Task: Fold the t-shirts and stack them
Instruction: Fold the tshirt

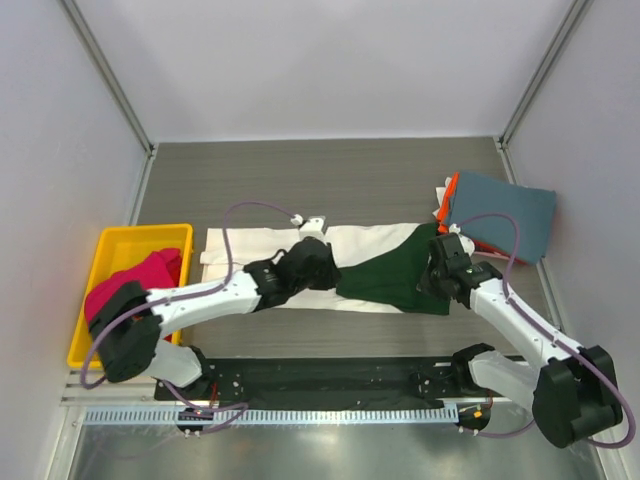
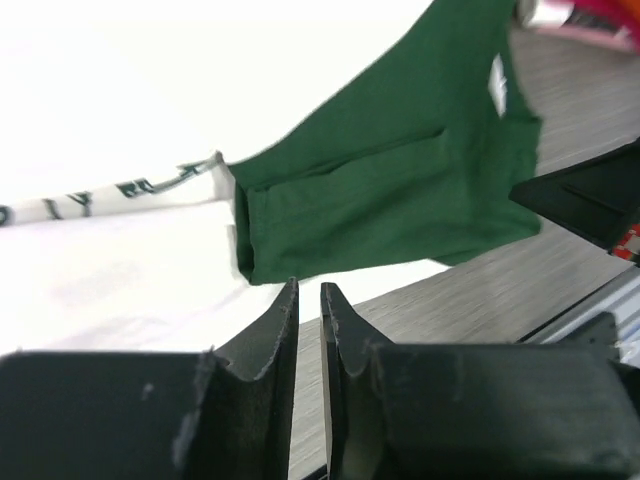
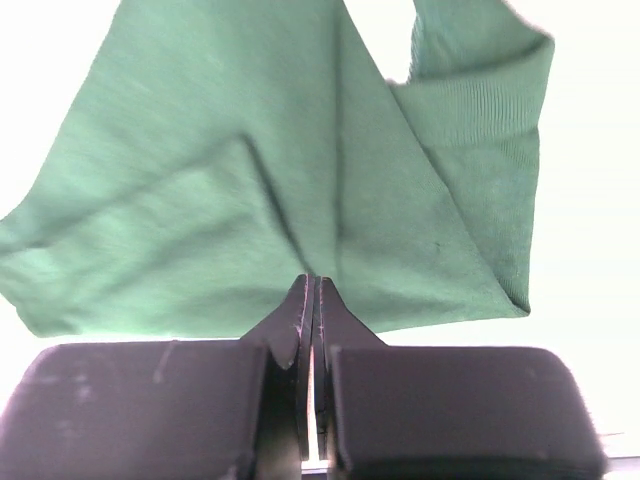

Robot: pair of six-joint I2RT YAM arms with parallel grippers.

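Observation:
A cream-white t-shirt (image 1: pixel 250 250) lies flat across the middle of the table, with its dark green sleeve (image 1: pixel 390 272) folded over the body at the right. My left gripper (image 1: pixel 315 265) hovers at the sleeve's left end. In the left wrist view the left gripper (image 2: pixel 310 292) stands open by a narrow gap with nothing in it, just short of the green sleeve (image 2: pixel 400 190). My right gripper (image 1: pixel 440 265) is at the sleeve's right end. The right wrist view shows the right gripper (image 3: pixel 316 280) shut, with nothing in it, just above the green sleeve (image 3: pixel 250 180) where its creases meet.
A folded slate-blue shirt (image 1: pixel 500 212) lies on an orange one (image 1: pixel 450 190) at the back right. A yellow bin (image 1: pixel 112 250) at the left holds a red-magenta shirt (image 1: pixel 130 282). Grey walls close off the table on three sides.

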